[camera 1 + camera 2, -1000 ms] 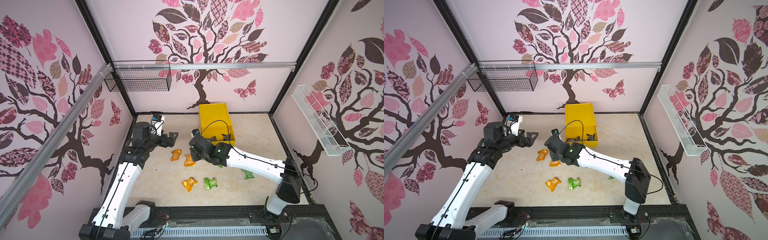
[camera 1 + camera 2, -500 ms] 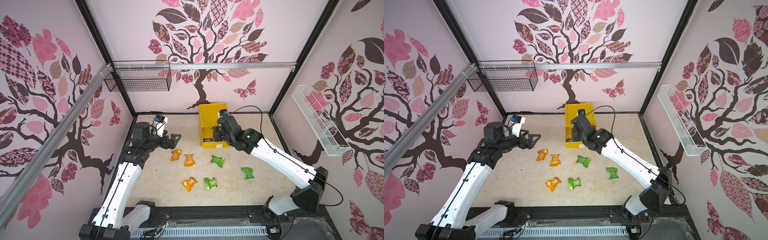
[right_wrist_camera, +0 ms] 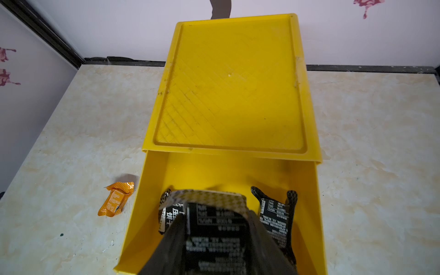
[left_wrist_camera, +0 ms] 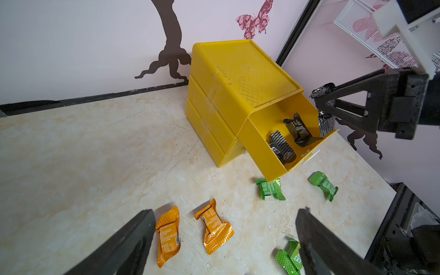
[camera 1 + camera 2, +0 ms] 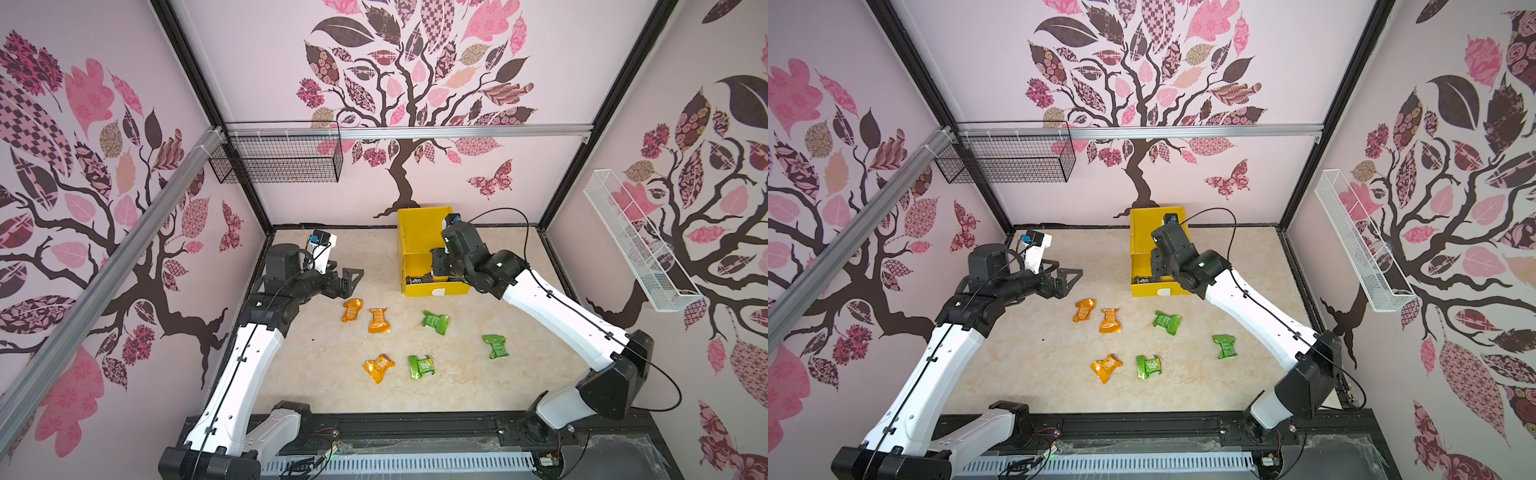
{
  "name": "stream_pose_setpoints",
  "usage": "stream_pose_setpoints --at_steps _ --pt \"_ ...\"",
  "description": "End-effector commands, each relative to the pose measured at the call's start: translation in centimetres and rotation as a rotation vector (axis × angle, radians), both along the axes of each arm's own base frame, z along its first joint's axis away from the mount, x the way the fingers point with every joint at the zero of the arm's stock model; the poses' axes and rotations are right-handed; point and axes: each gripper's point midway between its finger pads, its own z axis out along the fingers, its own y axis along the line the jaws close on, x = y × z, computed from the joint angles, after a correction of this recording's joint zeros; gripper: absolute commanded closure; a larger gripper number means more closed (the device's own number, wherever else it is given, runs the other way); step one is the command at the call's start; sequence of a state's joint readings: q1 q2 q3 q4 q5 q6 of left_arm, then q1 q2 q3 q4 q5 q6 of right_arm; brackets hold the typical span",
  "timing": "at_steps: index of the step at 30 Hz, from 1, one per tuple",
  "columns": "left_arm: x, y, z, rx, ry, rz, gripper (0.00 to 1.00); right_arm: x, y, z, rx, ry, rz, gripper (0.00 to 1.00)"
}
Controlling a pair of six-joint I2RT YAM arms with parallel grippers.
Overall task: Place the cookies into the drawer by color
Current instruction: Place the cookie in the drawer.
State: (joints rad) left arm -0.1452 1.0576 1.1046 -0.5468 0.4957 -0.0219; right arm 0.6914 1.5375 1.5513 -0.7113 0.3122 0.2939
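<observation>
**Cookie, black (image 3: 209,200), clamped in R gripper (image 3: 215,214) over open top drawer**

R arm reaches over the yellow drawer chest (image 5: 417,232), which stands at the back of the table (image 5: 316,395) against the rear wall. Top drawer (image 4: 259,147) is pulled out toward the arms. The lower two are pushed in. R gripper points down into the open drawer w/ its jaws closed on the black cookie. In the R wrist view the packet fills the gap btwn both fingers and sits above the drawer floor. Can't tell if its lower end touches anything.

Two more black cookies lie inside the top drawer, near its front wall. One (image 4: 281,145) is beside the other (image 4: 298,129), close together. Can't tell if they touch.

L gripper (image 5: 344,282) hangs over the table w/ jaws wide apart and nothing btwn them. It's near the closest orange cookie but apart from it.

Six packets lie loose on the table in front of the chest:
- 3 orange cookies, on L arm's side: two near each other (image 5: 352,310) (image 5: 378,321), the third (image 5: 379,366) closer to the arm bases.
- 3 green cookies, more to R arm's side: one (image 5: 436,322) nearest the chest, one (image 5: 495,345) out toward R arm, and one (image 5: 420,366) just beside the third orange.

None of the six touches either gripper.
</observation>
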Motion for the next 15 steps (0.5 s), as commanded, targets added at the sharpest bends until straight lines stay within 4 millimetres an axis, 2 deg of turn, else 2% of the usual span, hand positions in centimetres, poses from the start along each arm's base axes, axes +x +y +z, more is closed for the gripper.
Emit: stream_pose_setpoints --at_steps 1,5,8,13,15 --pt "-0.1 -0.4 0.6 -0.010 -0.015 -0.019 0.03 0.8 0.8 0.1 0.007 -0.002 0.010 0.50" --pt "0.2 -0.2 0.1 0.009 -0.016 -0.005 0.03 1.0 0.5 -0.1 -0.017 -0.007 0.001 0.43" --pt "0.0 -0.6 0.6 -0.003 -0.014 -0.019 0.02 0.9 0.3 0.3 -0.013 -0.012 -0.002 0.40" --pt "0.4 -0.6 0.3 0.009 -0.015 -0.011 0.02 -0.1 -0.5 1.3 -0.005 -0.023 -0.002 0.38" --pt "0.3 -1.0 0.7 0.004 -0.017 -0.020 0.03 -0.8 -1.0 1.5 0.007 -0.027 -0.006 0.38"
